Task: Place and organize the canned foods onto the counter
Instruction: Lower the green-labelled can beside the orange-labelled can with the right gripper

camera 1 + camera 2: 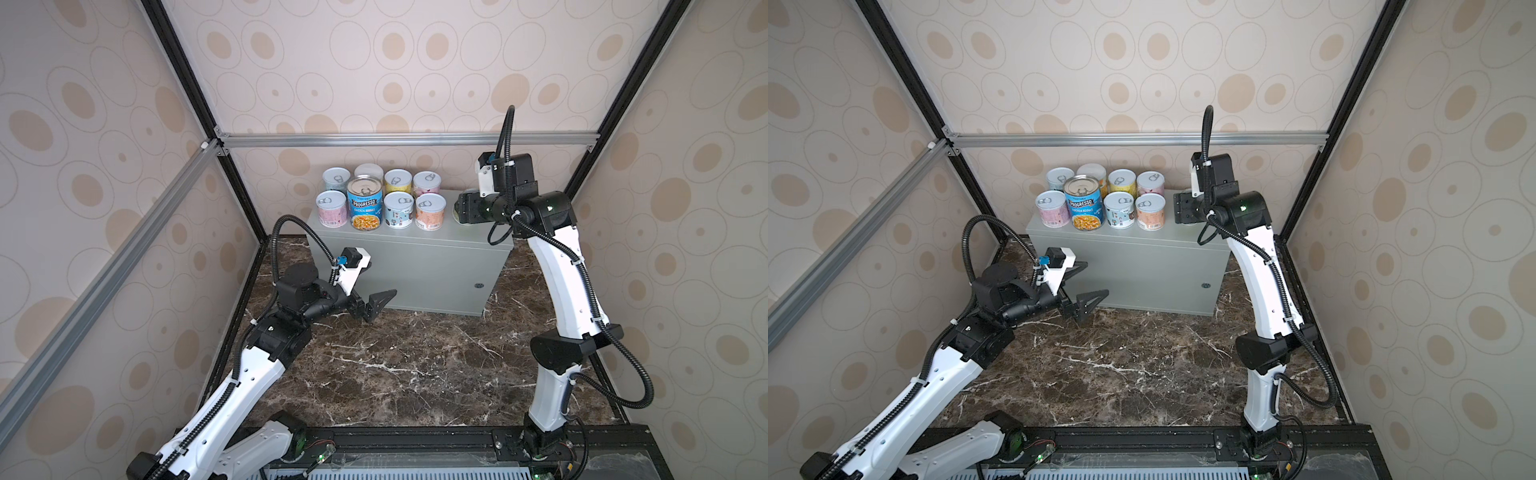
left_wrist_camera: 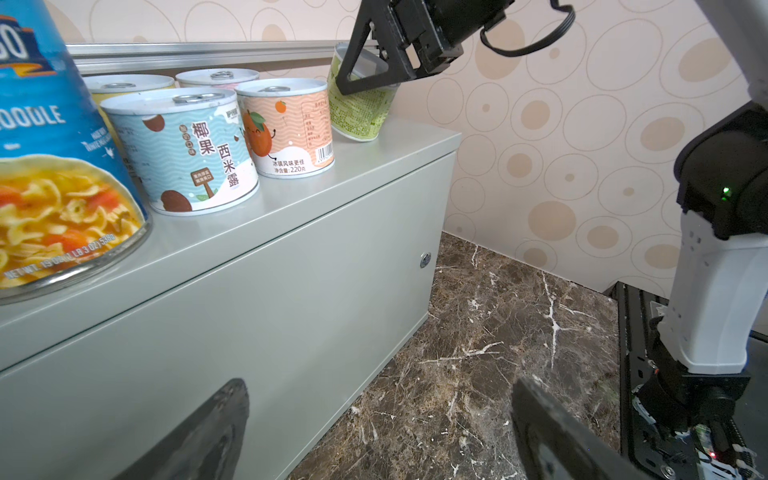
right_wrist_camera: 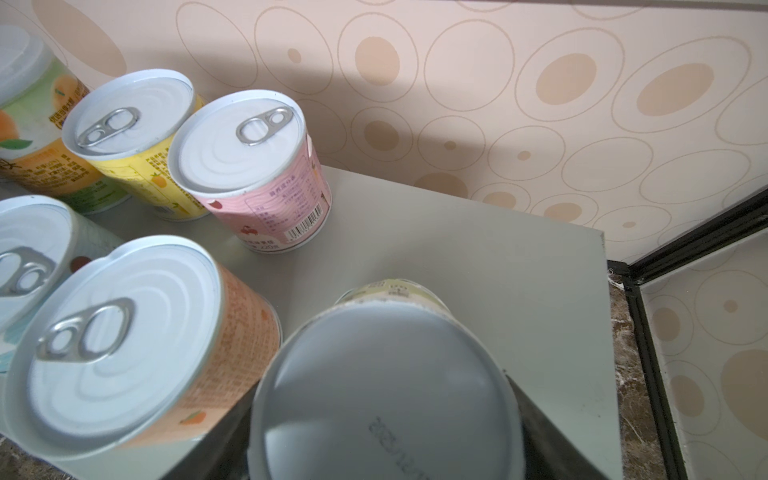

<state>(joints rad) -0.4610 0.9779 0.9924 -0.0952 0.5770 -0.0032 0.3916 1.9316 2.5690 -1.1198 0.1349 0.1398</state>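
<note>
Right tool [image 2: 360, 81] is clamping a short green-labelled can [image 2: 361, 112], tilted, over the right end of the grey metal box worktop [image 1: 415, 266]. Eight pastel-and-blue cans [image 1: 398, 210] are standing left of it, so only this set-down is remaining. Left tool [image 1: 1086, 281] is hanging wide open.

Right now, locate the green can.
In the left wrist view, the green can sits tilted in the right gripper over the counter's right end, beside the orange can.

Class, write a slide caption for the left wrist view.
Right gripper holds a tilted green can over the grey counter, beside upright cans.
</note>
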